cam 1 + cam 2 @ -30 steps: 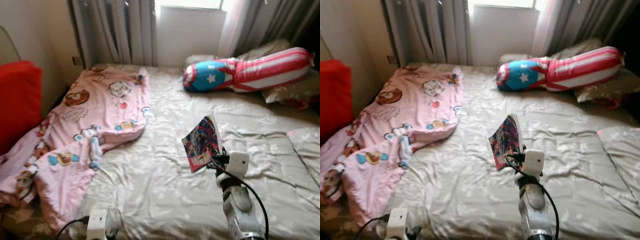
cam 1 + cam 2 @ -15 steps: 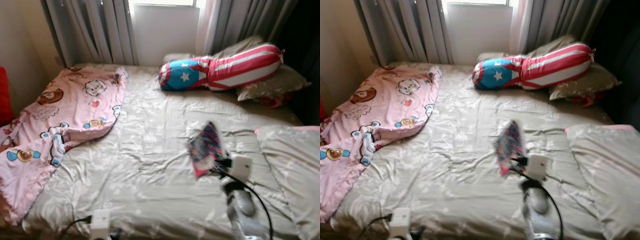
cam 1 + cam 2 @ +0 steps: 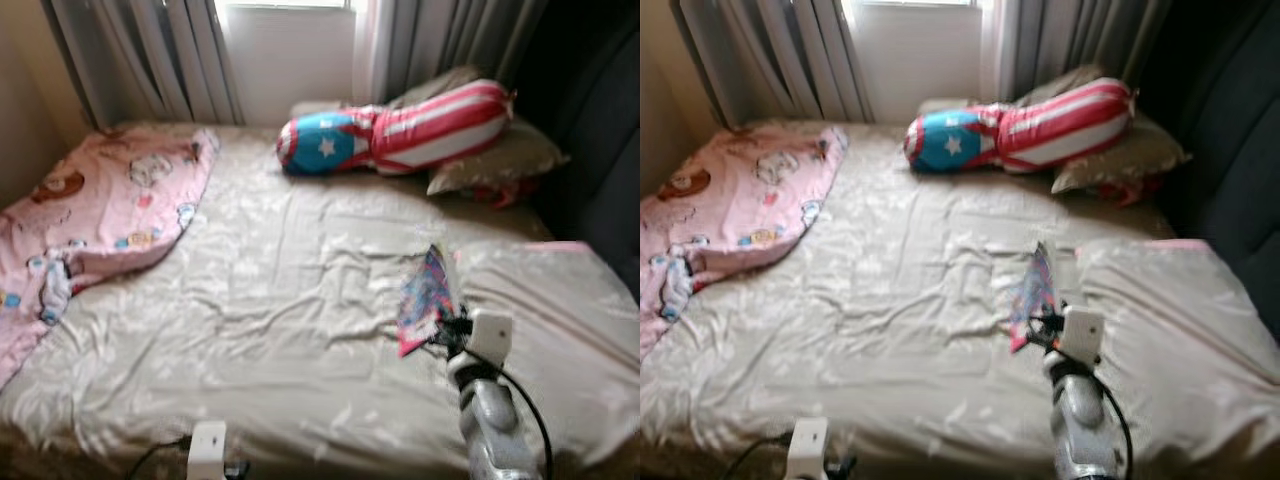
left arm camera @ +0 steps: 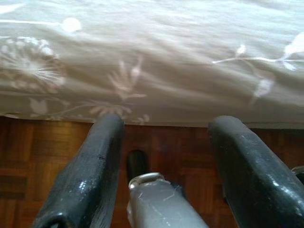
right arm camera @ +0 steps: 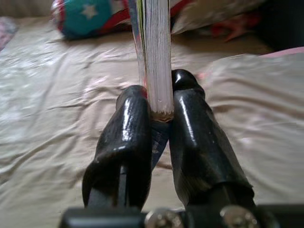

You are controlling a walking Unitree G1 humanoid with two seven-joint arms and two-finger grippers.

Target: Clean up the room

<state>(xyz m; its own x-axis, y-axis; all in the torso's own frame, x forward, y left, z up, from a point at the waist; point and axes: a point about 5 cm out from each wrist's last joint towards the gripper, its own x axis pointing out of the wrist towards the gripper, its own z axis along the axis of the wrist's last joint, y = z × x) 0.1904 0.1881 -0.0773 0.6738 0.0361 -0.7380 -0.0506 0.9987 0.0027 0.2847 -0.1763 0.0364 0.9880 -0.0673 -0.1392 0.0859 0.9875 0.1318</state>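
A wide bed (image 3: 280,300) with a wrinkled beige sheet, printed with pale flowers, stands under a window with grey curtains (image 3: 150,50). On its left side lies a soft pink blanket (image 3: 90,210) with cartoon figures. Near the head lies a long round cushion (image 3: 400,130), blue with a white star at one end and red and white stripes along the rest, and beside it a flat beige pillow (image 3: 500,165). The right end effector (image 5: 159,111) pinches a thin colourful book (image 3: 425,300), perhaps a comic, upright above the sheet. The left end effector (image 4: 166,156) hangs low at the bed's edge over brown parquet floor (image 4: 28,156), fingers spread, holding nothing.
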